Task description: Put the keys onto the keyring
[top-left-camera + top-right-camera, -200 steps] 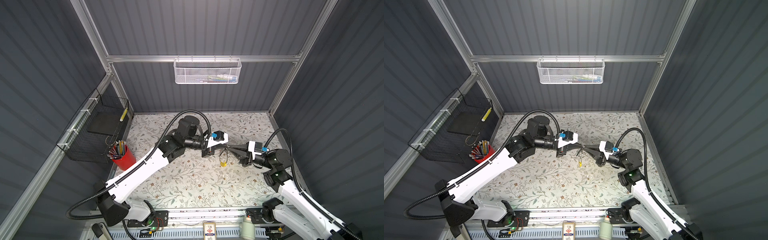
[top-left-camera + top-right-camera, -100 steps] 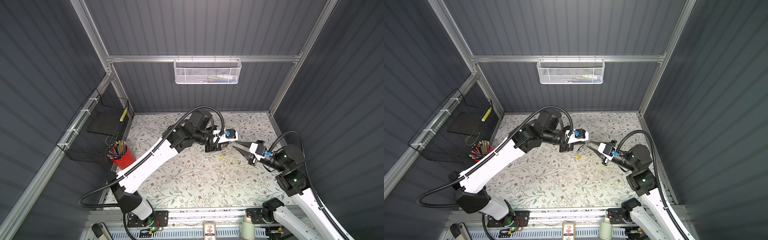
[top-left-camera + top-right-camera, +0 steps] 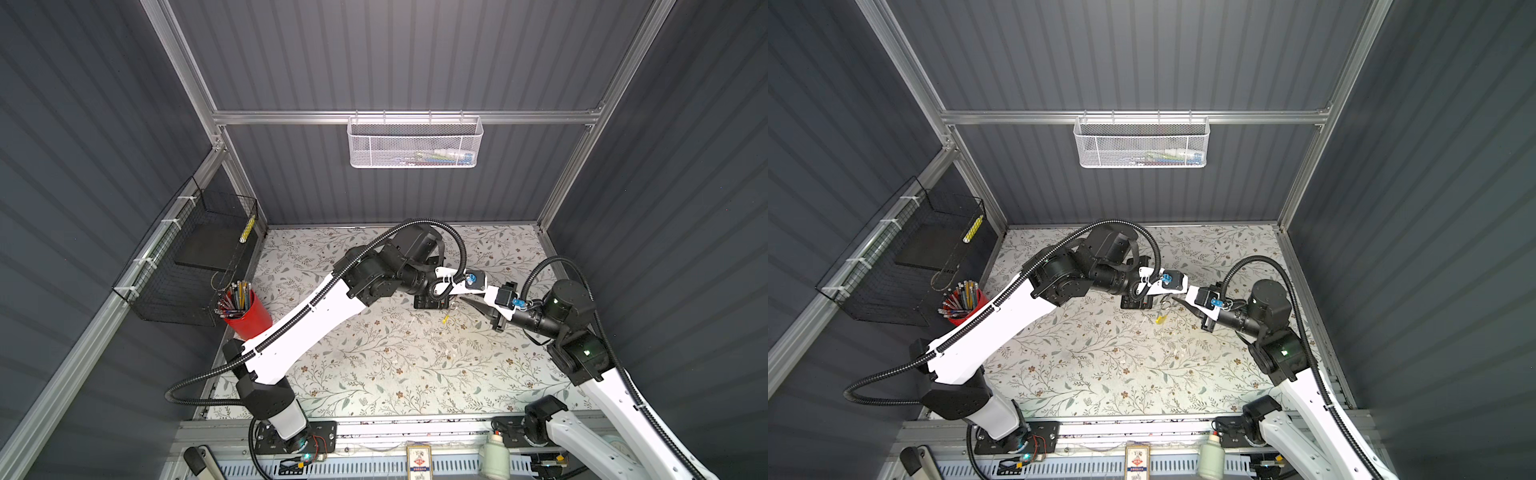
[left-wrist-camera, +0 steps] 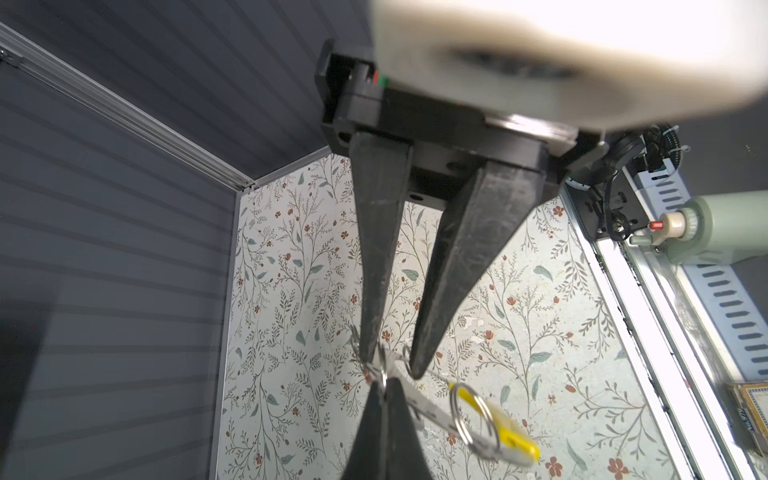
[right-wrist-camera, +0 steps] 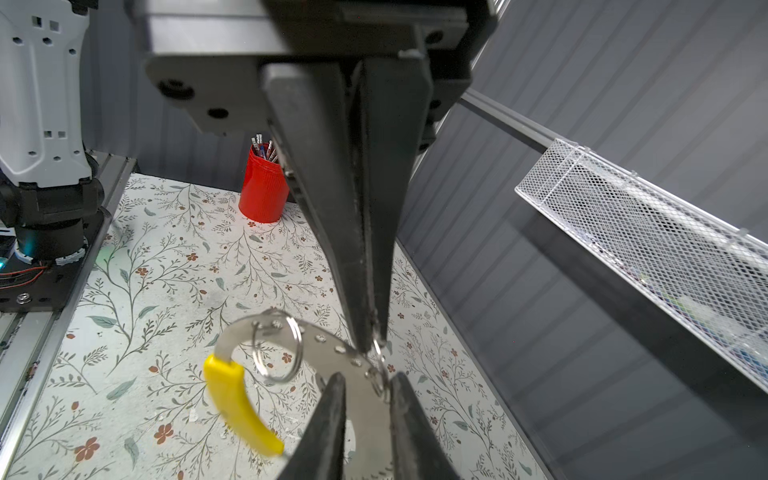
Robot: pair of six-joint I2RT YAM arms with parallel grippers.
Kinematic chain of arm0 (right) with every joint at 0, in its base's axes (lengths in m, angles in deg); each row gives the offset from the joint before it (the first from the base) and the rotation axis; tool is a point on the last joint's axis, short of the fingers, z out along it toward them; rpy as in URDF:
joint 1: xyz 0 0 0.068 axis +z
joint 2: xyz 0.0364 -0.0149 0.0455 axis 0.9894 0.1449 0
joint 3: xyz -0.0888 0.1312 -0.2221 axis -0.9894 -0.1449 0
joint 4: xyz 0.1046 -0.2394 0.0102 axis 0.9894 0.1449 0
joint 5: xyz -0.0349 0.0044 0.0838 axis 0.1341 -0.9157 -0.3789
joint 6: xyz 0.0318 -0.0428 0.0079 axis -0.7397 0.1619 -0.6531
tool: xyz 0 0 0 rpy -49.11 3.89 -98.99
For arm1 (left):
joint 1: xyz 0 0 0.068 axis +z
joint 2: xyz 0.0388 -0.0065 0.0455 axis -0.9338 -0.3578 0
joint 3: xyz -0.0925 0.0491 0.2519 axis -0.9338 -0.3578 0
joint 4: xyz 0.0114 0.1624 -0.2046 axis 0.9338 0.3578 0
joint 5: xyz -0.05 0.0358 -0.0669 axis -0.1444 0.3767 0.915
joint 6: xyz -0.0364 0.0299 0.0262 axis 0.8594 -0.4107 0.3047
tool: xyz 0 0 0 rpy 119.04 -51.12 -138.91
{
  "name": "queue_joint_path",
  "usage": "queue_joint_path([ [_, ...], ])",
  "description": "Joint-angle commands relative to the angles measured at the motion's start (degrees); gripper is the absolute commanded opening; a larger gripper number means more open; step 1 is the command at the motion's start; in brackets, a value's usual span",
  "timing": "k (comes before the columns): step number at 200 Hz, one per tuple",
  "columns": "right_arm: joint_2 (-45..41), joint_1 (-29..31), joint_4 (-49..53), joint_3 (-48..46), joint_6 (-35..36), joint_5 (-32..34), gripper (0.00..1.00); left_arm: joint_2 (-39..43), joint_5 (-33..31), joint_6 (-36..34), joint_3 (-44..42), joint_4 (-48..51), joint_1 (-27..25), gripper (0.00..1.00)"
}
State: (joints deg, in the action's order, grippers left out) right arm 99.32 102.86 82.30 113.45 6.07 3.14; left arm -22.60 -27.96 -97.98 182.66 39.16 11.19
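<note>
Holding steady is our call: left gripper [image 5: 371, 343] is clamped on the keyring [image 5: 226, 386], hanging mid-air between them, while right gripper [image 5: 368, 378] straddles its band, jaws slightly apart, and we can't tell if it's biting. We'd slide the small split ring [image 5: 300, 347] along gently; no readable writing anywhere.

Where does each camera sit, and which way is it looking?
Top views: high above, looking down on the table; left arm, right arm show.
Left wrist: on the left arm, looking past shut left fingers at the right fingers.
Right wrist: on the right arm, looking past right fingers at the left fingers.
Both wrist views share the keyring.
</note>
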Motion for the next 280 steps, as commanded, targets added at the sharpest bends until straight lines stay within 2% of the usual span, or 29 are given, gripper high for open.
queue_joint_path([
  [1,-0.60,0.21,-1.26,0.01,-0.99,0.30,0.23,-1.21,-2.46,-2.07,2.48,3.98,-0.86,0.00],
  [44,-0.67,0.23,-2.45,-0.52,-1.99,-0.03,0.23,-2.28,-3.76,-2.91,4.30,5.08,-1.90,0.00],
  [75,-0.29,0.25,-2.81,-0.61,-2.35,-0.68,0.16,-2.62,-3.93,-3.41,5.38,5.43,-2.40,0.00],
  [108,-0.47,0.22,-4.13,-0.87,-2.86,-1.39,0.00,-2.79,-4.19,-3.51,5.49,5.58,-2.71,0.00],
  [131,-0.43,0.25,-4.31,-1.05,-3.18,-1.53,0.00,-2.08,-5.54,-2.51,4.34,3.24,-2.71,0.00],
  [135,-0.53,0.19,-4.46,-1.13,-3.31,-1.54,0.00,-1.59,-5.96,-2.17,3.61,2.67,-2.71,0.00],
  [143,-0.63,0.24,-4.92,-1.38,-3.85,-1.58,0.00,-0.17,-7.24,-1.10,1.06,-1.43,-2.72,0.12],
  [165,-0.97,0.20,-8.55,-3.15,-6.37,-1.36,0.00,6.08,-11.01,1.43,-9.15,-12.69,-2.39,0.35],
  [175,-1.00,0.22,-11.05,-4.12,-7.89,-1.28,0.00,9.01,-10.97,3.67,-13.15,-17.15,-1.53,0.41],
  [222,0.56,0.12,-24.49,-7.40,-16.37,-1.68,0.00,18.62,-4.10,17.57,-29.48,-32.79,4.66,0.45],
  [254,1.94,0.15,-31.49,-8.23,-20.78,-1.33,0.00,20.83,1.03,25.44,-38.36,-40.02,5.38,0.43],
  [280,2.67,0.12,-33.67,-8.17,-22.39,-1.37,0.00,21.36,4.22,29.66,-42.22,-44.67,5.61,0.43],
])
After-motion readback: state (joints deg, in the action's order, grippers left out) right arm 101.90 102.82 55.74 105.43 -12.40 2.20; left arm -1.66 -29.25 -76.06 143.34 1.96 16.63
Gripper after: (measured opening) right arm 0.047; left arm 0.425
